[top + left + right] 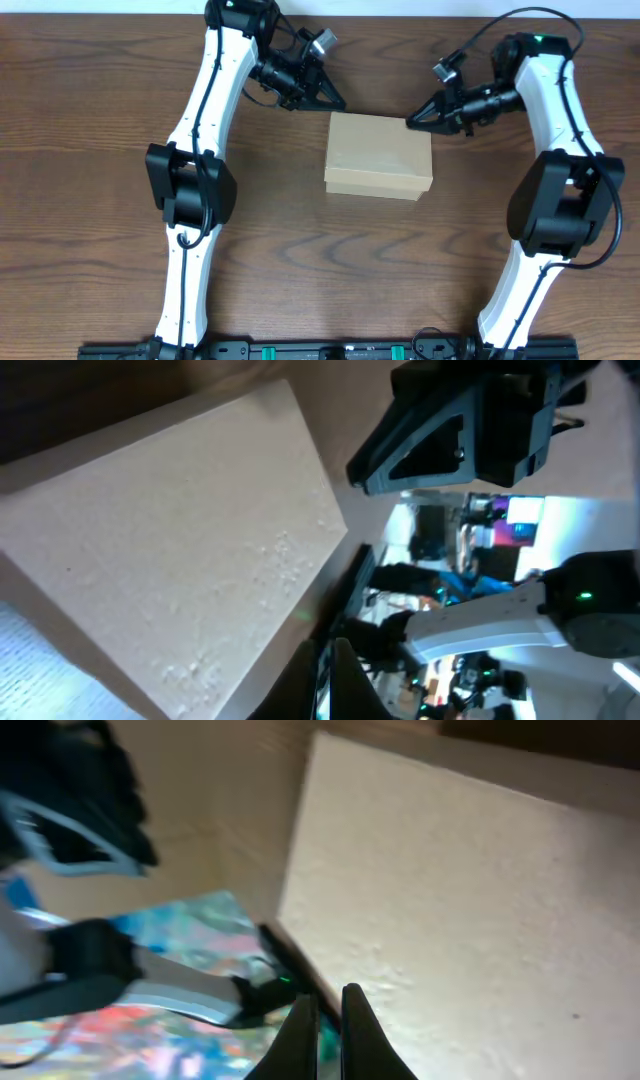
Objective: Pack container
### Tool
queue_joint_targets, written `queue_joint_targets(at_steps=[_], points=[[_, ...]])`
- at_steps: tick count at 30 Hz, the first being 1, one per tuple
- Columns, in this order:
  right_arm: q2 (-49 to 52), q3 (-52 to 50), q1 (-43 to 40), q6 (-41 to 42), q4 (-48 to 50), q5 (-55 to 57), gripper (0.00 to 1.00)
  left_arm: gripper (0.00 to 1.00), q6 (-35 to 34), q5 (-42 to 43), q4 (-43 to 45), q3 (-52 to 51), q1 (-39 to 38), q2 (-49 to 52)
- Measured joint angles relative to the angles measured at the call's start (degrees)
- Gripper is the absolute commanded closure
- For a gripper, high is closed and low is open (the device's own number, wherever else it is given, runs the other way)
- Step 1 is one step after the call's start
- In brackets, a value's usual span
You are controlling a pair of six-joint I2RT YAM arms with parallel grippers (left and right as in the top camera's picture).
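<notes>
The container (379, 154) is a plain tan cardboard box with its lid down, resting in the middle of the wooden table. My left gripper (336, 103) hangs shut just beyond the box's far left corner, nothing between its fingers. My right gripper (411, 119) is shut as well, its tips at the box's far right corner. In the left wrist view the box top (170, 540) fills the left side, the dark fingers (345, 685) pressed together at the bottom. The right wrist view has the box top (470, 900) on the right, with thin closed fingers (358, 1030) low in the middle.
Brown wooden table (100, 250) stretches around the box. The two white arms (205, 140) (565, 150) flank it left and right. A black rail (330, 350) runs along the near table edge.
</notes>
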Motion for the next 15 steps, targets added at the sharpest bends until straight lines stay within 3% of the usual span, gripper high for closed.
queue_joint_targets(at_steps=[6,15], points=[[-0.59,-0.02,4.85,4.61,4.0,18.64,0.98,0.94,-3.15,-15.02,0.13,0.0,0.02,-3.41],[-12.09,-0.09,15.85,13.03,6.69,39.85,0.99,0.94,-10.95,-40.33,2.73,0.11,-0.15,-22.51]])
